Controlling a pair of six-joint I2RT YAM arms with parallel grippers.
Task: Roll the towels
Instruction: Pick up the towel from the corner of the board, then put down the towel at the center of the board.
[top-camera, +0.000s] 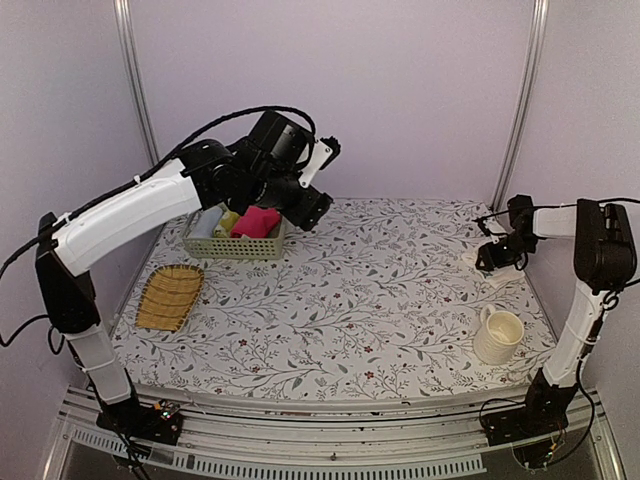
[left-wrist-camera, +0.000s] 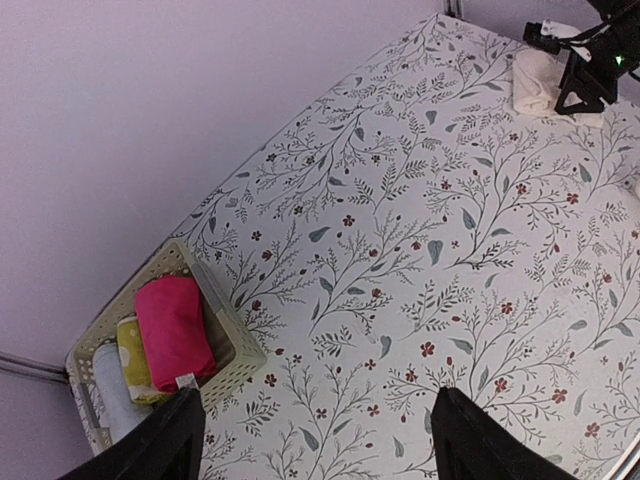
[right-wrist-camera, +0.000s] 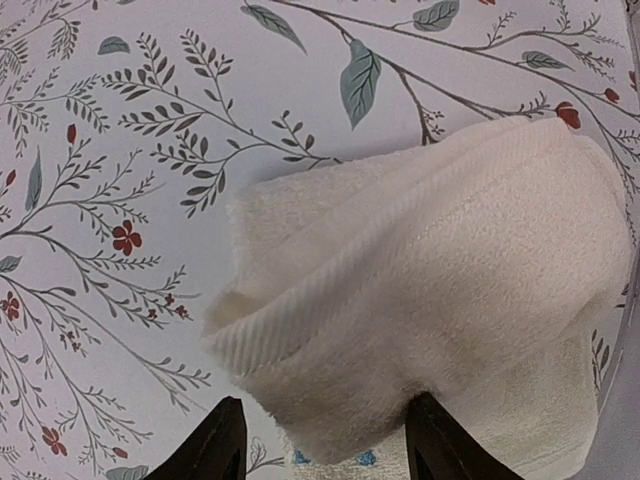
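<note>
- Step in hand, as judged: grasping the cream towel (right-wrist-camera: 430, 270) with the right gripper (right-wrist-camera: 325, 412).
- Right gripper: its two fingers stand apart at the bottom of the wrist view, one on each side of the towel's near edge. Whether they pinch the cloth cannot be told.
- Left gripper (left-wrist-camera: 320, 410): released and empty. It is held high above the counter (left-wrist-camera: 420, 260), with the basket (left-wrist-camera: 240, 352) at the lower left of its view.
- Procedure for rolling: keep the fingers low and square to the roll. Turn the bundle over the flat layer that shows under it at the lower right of the wrist view. Keep the side edges in line so that the roll does not taper.
- Caution: the cloth is likely to spring open. Hold light downward pressure until the loose end lies beneath the roll.
- Cream towel, position: on the counter at the right edge of the overhead view, above the mug (top-camera: 497, 335) and apart from it.
- Cream towel, appearance: thick and soft, with a ribbed band running diagonally. It is folded over itself into a loose, lopsided bundle, not yet a tidy cylinder.
- Pink towel (left-wrist-camera: 175, 330): bright and rolled into a compact bundle. It lies in the basket at the upper left of the overhead view, beside a yellow-green cloth (left-wrist-camera: 130, 350). A small white tag shows at its lower end.
</note>
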